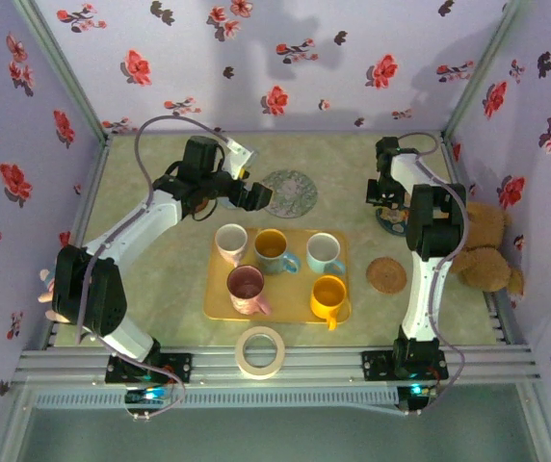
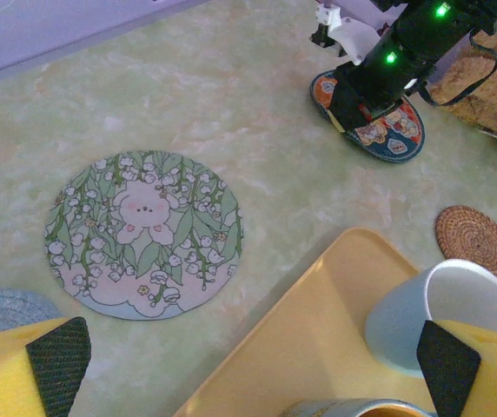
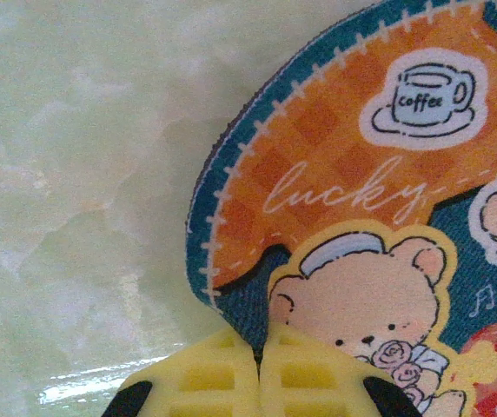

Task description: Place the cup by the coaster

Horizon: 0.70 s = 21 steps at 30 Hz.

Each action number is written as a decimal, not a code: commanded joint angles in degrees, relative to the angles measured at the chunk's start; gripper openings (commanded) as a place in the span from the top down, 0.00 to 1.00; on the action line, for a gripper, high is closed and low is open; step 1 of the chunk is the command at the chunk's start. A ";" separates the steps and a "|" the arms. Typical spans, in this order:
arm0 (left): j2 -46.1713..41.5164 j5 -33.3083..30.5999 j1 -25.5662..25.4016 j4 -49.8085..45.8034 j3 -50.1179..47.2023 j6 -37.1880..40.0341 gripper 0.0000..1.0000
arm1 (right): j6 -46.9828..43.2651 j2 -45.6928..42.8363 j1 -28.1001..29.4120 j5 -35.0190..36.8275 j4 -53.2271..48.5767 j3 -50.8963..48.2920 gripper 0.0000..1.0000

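Note:
Several cups stand on the yellow tray: a white one, a yellow one with a blue handle, a light blue one, a pink one and an orange one. At the back right lies a blue and orange bear-print coaster. My right gripper is shut on its left edge, the fabric pinched between the yellow pads. My left gripper hangs open behind the tray, holding nothing.
A round floral coaster lies behind the tray, a grey one beside it. A woven coaster sits right of the tray. A teddy bear leans at the right wall. A tape roll lies near the front edge.

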 commanded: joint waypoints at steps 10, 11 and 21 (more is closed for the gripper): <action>0.96 -0.87 -0.42 -0.75 2.26 0.37 0.01 | 0.60 -1.82 0.26 -5.71 -1.58 -0.28 1.00; 0.96 -0.87 -0.43 -0.80 2.29 0.50 0.01 | 0.61 -2.03 0.44 -6.07 -1.73 0.01 1.00; 1.09 -1.40 -0.39 -0.57 2.56 0.79 0.01 | 0.25 -2.14 2.01 -7.88 -2.55 2.89 1.00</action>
